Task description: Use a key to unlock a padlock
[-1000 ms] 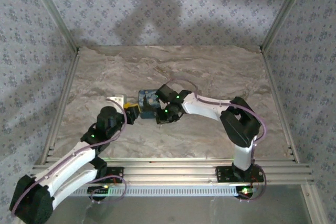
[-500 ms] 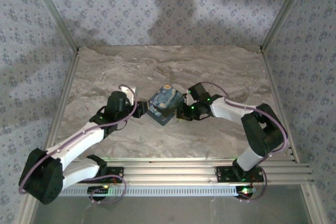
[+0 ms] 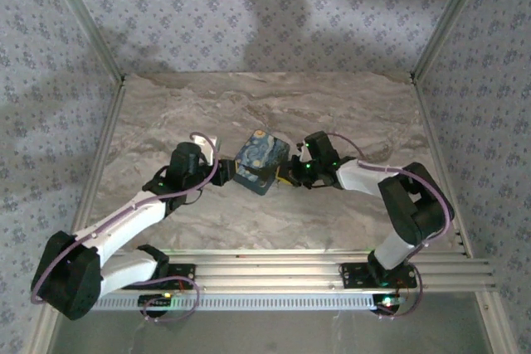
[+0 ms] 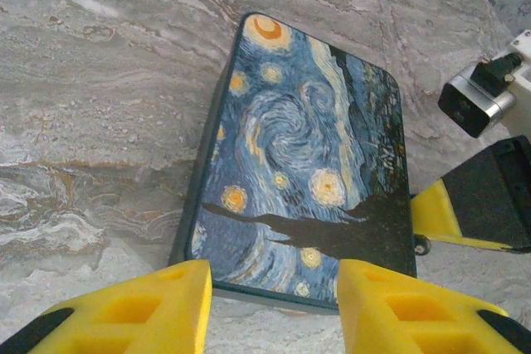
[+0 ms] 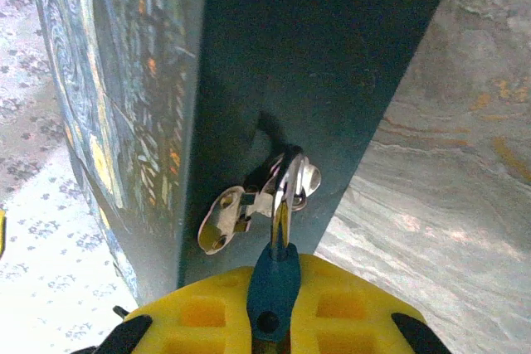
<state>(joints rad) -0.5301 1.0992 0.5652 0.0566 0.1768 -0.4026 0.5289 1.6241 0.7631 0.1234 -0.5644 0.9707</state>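
Yellow-tipped right gripper [image 3: 288, 177] closed firmly on the blue padlock [image 5: 274, 283], padlock shackle at a small silver metal piece [image 5: 228, 215] against dark side of swirl-print box [image 4: 307, 155], left gripper [image 4: 274, 304] partly open, holding nothing, just before box's near end

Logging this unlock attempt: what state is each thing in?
Blue swirl-print rectangular box: lying flat on the marble table, painted face up.
Small blue padlock: gripped by its body, shackle pointing at the box's dark side.
Silver metal clasp on that side: fastened or not, cannot tell.
Left pincer: open, holding nothing.
Right pincer: shut on the padlock.
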